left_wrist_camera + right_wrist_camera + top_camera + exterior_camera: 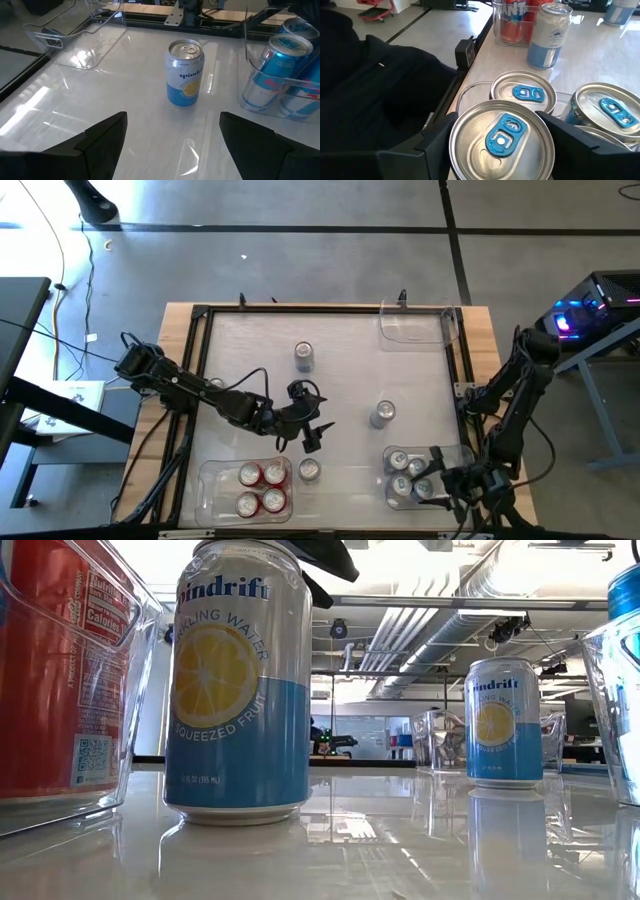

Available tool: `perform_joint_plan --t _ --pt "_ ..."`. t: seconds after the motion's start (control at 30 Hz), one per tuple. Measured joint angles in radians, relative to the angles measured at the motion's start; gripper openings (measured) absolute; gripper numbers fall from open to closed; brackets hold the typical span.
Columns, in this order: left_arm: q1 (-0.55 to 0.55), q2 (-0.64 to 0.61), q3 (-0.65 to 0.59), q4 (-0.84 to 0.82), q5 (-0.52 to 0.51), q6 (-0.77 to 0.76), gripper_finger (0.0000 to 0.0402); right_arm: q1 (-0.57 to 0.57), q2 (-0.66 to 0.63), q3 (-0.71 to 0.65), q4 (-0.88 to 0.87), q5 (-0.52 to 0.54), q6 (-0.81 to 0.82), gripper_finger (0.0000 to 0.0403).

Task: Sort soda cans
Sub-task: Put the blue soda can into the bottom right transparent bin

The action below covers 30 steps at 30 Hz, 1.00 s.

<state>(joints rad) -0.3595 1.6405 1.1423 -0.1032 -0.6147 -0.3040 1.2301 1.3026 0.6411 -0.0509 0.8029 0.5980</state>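
A: Where's the sort sitting?

B: Four red cans (pixel 261 488) are sitting in the clear bin (pixel 212 480) at the table's near-left corner. Blue cans (pixel 408 476) are filling the bin (pixel 462 455) at the near-right corner; I'm counting three or four, the arm's covering part of it. The far-right bin (pixel 415 328) is looking empty. Three silver-and-blue cans are standing loose on the table: one (pixel 305 356) toward the far edge, one (pixel 382 414) right of centre, one (pixel 309 470) just beside the red bin.

A: So the silver ones are what's left?

B: Judging by that, yes. Reds done, blues done or nearly.

A: Fingers?

B: Left gripper (pixel 298 432) is hovering mid-table, fingers (pixel 100 140) spread wide, holding nothing, pointing at a loose can (pixel 184 72). Right gripper (pixel 501 137) is over the blue bin, fingers (pixel 437 140) sitting on either side of a blue can (pixel 502 140). Can't tell whether it's gripping or letting go.
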Motion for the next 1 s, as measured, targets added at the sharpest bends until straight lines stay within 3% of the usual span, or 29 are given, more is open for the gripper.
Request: perform_joint_plan --t 0.8,1.0 --pt "0.000 0.000 0.000 0.004 0.002 -0.008 0.0313 -0.019 0.005 -0.001 -0.018 0.027 0.079 0.0253" --pt "0.000 0.000 0.000 0.004 0.002 -0.008 0.0313 -0.020 0.005 -0.002 -0.019 0.020 0.076 0.0284"
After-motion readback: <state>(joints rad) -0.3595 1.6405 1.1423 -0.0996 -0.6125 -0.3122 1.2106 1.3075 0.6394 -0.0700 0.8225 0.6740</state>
